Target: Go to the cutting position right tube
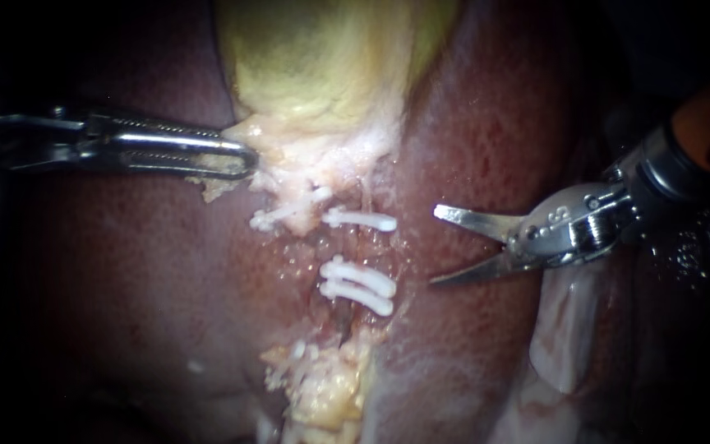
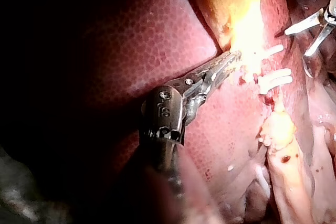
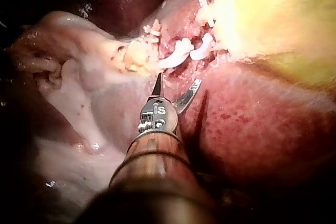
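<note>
Jaws of my left instrument (image 1: 244, 160), over the dark red liver (image 1: 125, 288), pinch pale fatty tissue (image 1: 289, 156) under the yellow-green gallbladder (image 1: 314, 57). Blades of my right instrument (image 1: 435, 247) stand spread near the thin right tube (image 1: 345, 247), which carries small white plastic clips (image 1: 361, 219).

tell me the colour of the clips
The clips are white, clearest in the endoscope view.

Two instruments were in view: left instrument (image 1: 244, 160), right instrument (image 1: 435, 247). Four white clips were counted in endoscope view: upper-left clip (image 1: 285, 215), upper-right clip (image 1: 361, 219), lower pair of clips (image 1: 357, 284). One gallbladder (image 1: 322, 57) was seen. One liver (image 1: 125, 288) was seen.
</note>
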You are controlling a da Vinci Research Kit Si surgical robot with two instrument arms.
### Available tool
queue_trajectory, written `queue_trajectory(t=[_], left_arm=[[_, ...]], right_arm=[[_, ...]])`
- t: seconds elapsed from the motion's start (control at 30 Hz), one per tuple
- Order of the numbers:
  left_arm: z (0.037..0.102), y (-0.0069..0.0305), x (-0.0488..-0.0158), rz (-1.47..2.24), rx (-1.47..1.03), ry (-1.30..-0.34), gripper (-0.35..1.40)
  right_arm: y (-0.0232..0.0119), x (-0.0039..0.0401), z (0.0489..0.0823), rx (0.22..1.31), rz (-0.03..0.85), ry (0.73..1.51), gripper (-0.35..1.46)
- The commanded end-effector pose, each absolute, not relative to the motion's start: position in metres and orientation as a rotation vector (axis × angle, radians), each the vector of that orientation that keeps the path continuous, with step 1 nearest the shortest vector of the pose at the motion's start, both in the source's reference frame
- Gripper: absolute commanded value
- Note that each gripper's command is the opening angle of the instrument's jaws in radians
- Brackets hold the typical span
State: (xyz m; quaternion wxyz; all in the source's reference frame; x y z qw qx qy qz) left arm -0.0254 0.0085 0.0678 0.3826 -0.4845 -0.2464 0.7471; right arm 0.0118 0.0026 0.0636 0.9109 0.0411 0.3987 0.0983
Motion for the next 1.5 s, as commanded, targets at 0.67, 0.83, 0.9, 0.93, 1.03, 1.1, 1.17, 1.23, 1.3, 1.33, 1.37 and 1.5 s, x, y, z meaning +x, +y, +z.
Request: queue_trajectory(t=[0.67,0.83,0.9,0.93,1.03,1.1,1.17,1.23,1.3,1.33,1.37,1.5], left_arm=[[0.0613,0.0109,-0.0213,1.876,-1.25,-0.609,-0.35],[0.0612,0.0109,-0.0213,1.876,-1.25,-0.609,-0.35],[0.0612,0.0109,-0.0214,1.876,-1.249,-0.608,-0.35],[0.0612,0.0108,-0.0214,1.876,-1.249,-0.608,-0.35],[0.0611,0.0108,-0.0214,1.876,-1.249,-0.607,-0.35],[0.0611,0.0108,-0.0214,1.876,-1.249,-0.607,-0.35],[0.0611,0.0107,-0.0215,1.876,-1.249,-0.606,-0.35],[0.0611,0.0107,-0.0215,1.876,-1.249,-0.606,-0.35],[0.0611,0.0107,-0.0215,1.876,-1.249,-0.606,-0.35],[0.0611,0.0107,-0.0215,1.876,-1.249,-0.606,-0.35],[0.0611,0.0107,-0.0215,1.876,-1.249,-0.606,-0.35],[0.0611,0.0107,-0.0216,1.876,-1.249,-0.606,-0.35]], right_arm=[[0.002,0.0134,0.063,0.139,0.179,0.871,1.45],[0.0015,0.0148,0.0639,0.25,0.242,0.909,1.45],[0.0013,0.0154,0.0646,0.306,0.282,0.919,1.45],[0.0013,0.0156,0.0648,0.325,0.292,0.922,1.45],[0.0014,0.0163,0.0658,0.387,0.336,0.926,1.45],[0.0016,0.0167,0.0666,0.42,0.352,0.929,1.43],[0.0016,0.017,0.0675,0.461,0.373,0.929,1.43],[0.0015,0.0172,0.0683,0.488,0.385,0.931,1.43],[0.0013,0.0175,0.0693,0.518,0.394,0.928,1.43],[0.0013,0.0176,0.0697,0.53,0.397,0.921,1.43],[0.0013,0.0176,0.0701,0.542,0.402,0.917,1.43],[0.0014,0.0178,0.0717,0.58,0.399,0.917,1.43]])
